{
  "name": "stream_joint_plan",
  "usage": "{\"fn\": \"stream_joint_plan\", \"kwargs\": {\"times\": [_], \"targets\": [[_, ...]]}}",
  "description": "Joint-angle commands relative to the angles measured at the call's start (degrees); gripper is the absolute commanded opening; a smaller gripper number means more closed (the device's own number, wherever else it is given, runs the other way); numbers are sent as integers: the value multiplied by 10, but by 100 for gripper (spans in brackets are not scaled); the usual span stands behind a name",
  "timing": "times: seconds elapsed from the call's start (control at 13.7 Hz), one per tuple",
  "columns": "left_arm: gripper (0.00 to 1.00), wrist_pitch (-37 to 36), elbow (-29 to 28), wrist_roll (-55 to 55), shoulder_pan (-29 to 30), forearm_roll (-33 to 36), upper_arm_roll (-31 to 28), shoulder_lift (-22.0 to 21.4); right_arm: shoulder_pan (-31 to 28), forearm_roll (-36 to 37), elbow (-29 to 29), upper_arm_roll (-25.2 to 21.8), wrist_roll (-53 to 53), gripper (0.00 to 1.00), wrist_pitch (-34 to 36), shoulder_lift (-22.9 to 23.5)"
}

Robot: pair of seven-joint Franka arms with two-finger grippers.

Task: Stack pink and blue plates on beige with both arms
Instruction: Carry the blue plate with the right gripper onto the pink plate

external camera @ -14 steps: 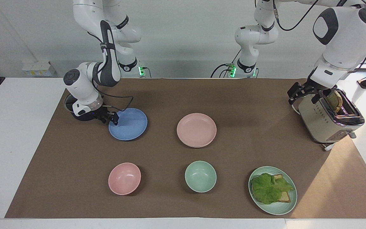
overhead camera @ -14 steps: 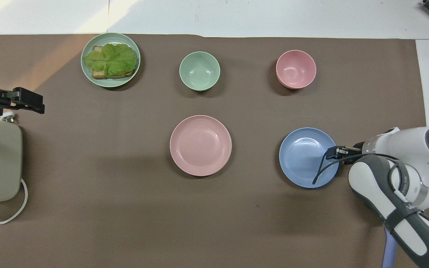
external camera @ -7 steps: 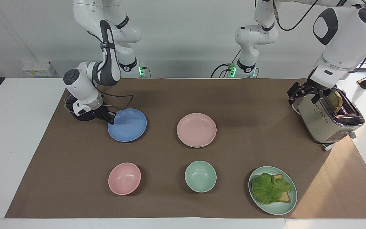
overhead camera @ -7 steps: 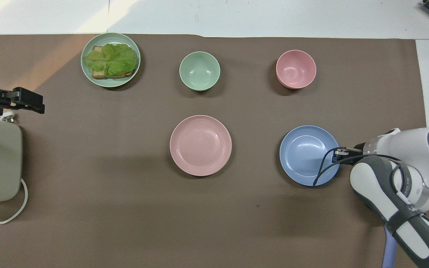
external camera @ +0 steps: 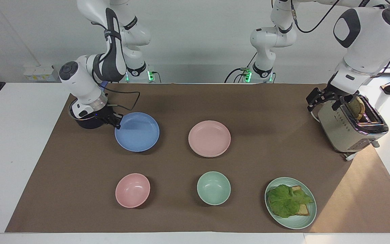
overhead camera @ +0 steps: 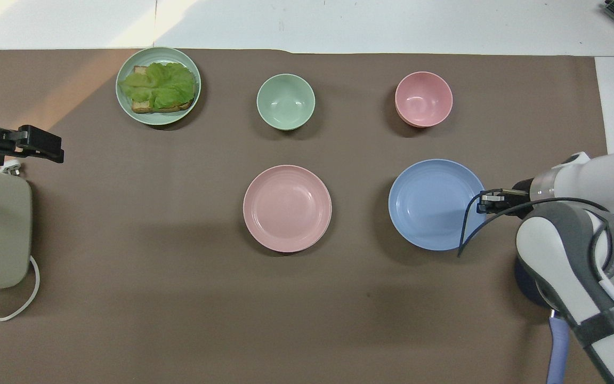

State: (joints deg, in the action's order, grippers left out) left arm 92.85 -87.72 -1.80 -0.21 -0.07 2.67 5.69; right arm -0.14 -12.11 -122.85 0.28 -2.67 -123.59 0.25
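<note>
- Your right gripper pinches the blue plate by its rim, centre-left of the facing view, to carry it.
- The pink plate sits mid-frame, apparently atop the beige one.
- Your left gripper waits, spread wide, beside the toaster, upper right.

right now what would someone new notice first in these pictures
The right gripper is shut on the rim of the blue plate, holding it tilted just off the mat at the right arm's end of the table. Beside it the pink plate sits on a beige one at the middle. At the left arm's end, the open left gripper hangs by the toaster with bread in its slot.
</note>
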Motion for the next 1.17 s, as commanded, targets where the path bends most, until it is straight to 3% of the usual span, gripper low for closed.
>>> {"fn": "stream_joint_plan", "kwargs": {"times": [0.0,0.29,0.51,1.09], "targets": [[100,-6,0,2,5,5,2,-4,73,-12,46,5,-37,0,-22,24],[100,-6,0,2,5,5,2,-4,207,-12,50,5,-227,0,-114,55],[100,-6,0,2,4,5,2,-5,255,-13,45,6,-269,0,-134,73],[100,-6,0,2,5,5,2,-4,286,-12,20,9,-264,0,-146,83]]}}
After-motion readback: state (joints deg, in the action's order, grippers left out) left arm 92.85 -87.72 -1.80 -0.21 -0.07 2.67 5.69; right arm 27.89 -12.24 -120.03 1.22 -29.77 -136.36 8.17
